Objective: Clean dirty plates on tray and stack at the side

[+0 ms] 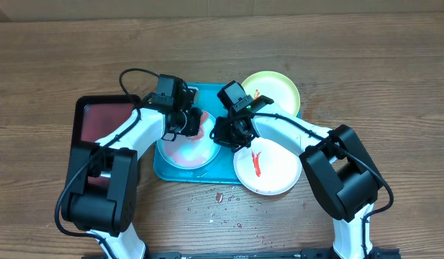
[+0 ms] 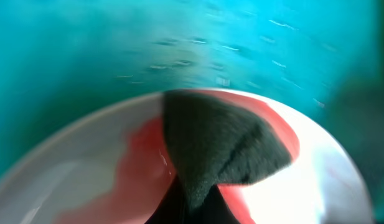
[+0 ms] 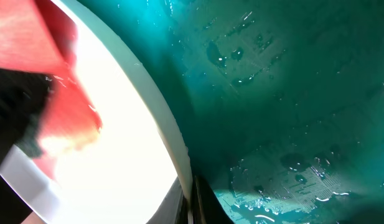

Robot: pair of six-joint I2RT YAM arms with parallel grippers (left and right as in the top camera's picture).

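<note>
The left gripper [image 1: 196, 124] is pressing down onto the light-blue-rimmed plate [image 1: 182, 155], with its jaws clamped on a dark grey sponge [image 2: 223, 149]. In the left wrist view the sponge is lying as a fuzzy wedge across a wide red sauce smear [image 2: 139, 168] on the plate's pale inside. The plate is sitting in the left half of the turquoise tray [image 3: 291, 93], whose floor is glistening with water droplets. The right gripper [image 1: 223, 133] is reaching in from the other side and closing on the right rim of that same plate. In the right wrist view the white rim is running straight down into its jaws. The yellow-green plate [image 1: 275, 90] is resting at the tray's far right corner. The white plate [image 1: 275, 173], carrying a red streak [image 1: 256, 164], is overhanging the tray's near right edge. A black tray [image 1: 106, 115] with a reddish inside is lying just left of the turquoise one on the wooden table [image 1: 63, 57]. Red specks [image 1: 222, 198] are dotting the wood near the tray's front edge.
</note>
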